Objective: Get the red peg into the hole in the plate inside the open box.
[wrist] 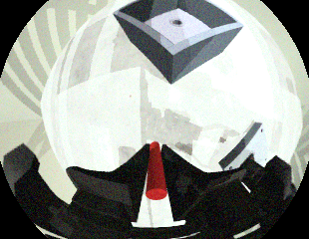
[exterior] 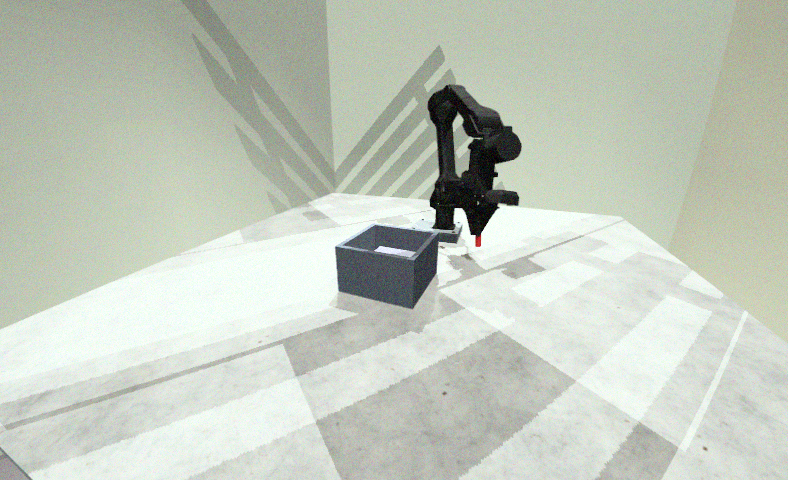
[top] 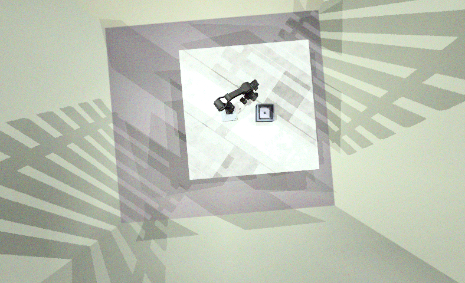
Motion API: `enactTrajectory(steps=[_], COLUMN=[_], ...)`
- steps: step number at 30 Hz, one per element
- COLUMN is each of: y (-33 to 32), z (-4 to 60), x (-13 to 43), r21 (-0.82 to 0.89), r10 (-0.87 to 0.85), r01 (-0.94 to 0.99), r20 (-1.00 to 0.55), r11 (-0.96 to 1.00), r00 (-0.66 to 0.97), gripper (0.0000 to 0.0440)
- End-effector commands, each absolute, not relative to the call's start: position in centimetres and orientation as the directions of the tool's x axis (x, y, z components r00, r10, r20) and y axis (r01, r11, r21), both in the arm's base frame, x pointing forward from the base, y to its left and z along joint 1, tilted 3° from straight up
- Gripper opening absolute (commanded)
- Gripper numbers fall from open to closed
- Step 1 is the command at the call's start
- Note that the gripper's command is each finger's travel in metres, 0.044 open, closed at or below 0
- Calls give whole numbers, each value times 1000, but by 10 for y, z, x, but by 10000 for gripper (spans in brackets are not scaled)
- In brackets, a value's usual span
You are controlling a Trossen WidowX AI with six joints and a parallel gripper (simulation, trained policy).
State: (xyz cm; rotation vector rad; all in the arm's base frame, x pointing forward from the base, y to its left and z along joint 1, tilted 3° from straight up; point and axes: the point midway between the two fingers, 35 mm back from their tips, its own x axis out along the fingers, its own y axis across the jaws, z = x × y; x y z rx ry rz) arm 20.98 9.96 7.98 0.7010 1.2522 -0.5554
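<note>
The red peg [exterior: 478,240] [wrist: 155,171] is upright between the fingers of my gripper [exterior: 477,233] [wrist: 155,147], which is shut on it. Its lower end sticks out below the fingertips and appears a little above the table. The peg cannot be made out in the top view. The open dark grey-blue box [top: 257,112] [exterior: 374,274] [wrist: 152,50] stands apart from the gripper, to its left in the exterior view. The pale plate [top: 262,109] [exterior: 393,251] [wrist: 161,24] lies at the box's bottom. Its small dark hole [top: 265,112] [wrist: 177,22] is hidden in the exterior view.
The arm's light base plate [top: 229,117] [exterior: 450,236] [wrist: 251,149] is on the table behind the box in the exterior view. The box's raised walls surround the plate. Striped shadows cross the white table [top: 280,147] [exterior: 208,368] and the walls.
</note>
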Motion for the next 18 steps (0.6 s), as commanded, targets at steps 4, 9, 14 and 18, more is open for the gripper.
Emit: enactTrajectory(steps=[4, 9, 14, 18], y=[86, 71, 53, 38], z=[110, 127, 135, 138], x=[228, 244, 258, 268], r21=[187, 191, 192, 193], r10=[-37, -65, -92, -111], r01=[708, 715, 738, 756], r20=[-957, -947, -941, -937], r11=[681, 672, 647, 625], r00=[288, 315, 325, 331], gripper=[0, 0, 0, 0])
